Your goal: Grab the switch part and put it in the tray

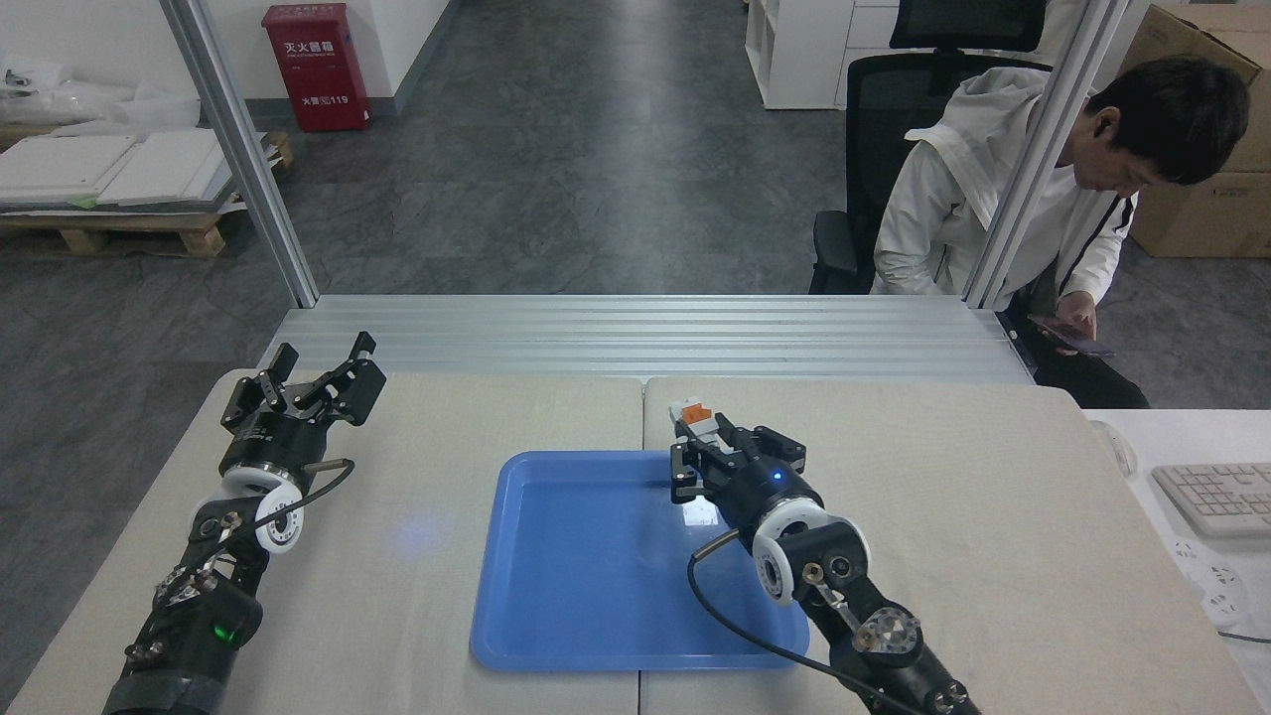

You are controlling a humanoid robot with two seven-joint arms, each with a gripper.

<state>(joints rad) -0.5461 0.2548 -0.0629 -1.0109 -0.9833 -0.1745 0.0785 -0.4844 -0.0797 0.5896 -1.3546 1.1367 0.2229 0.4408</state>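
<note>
The right gripper (pixel 698 437) was clamped on the switch part (pixel 692 414), holding it above the far right edge of the blue tray (pixel 556 636), while the left gripper (pixel 316 372) rested with its jaws apart at the table's far left. The part looked light, rigid and smooth, best gripped across its white blocky body. A red cabinet (pixel 316 65) on the floor beyond bore Chinese characters and "119"

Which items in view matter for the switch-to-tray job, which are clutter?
Job:
switch part, held in right gripper
blue tray

Clutter:
left gripper, open, idle
keyboard
red cabinet
pallet
seated person
</note>
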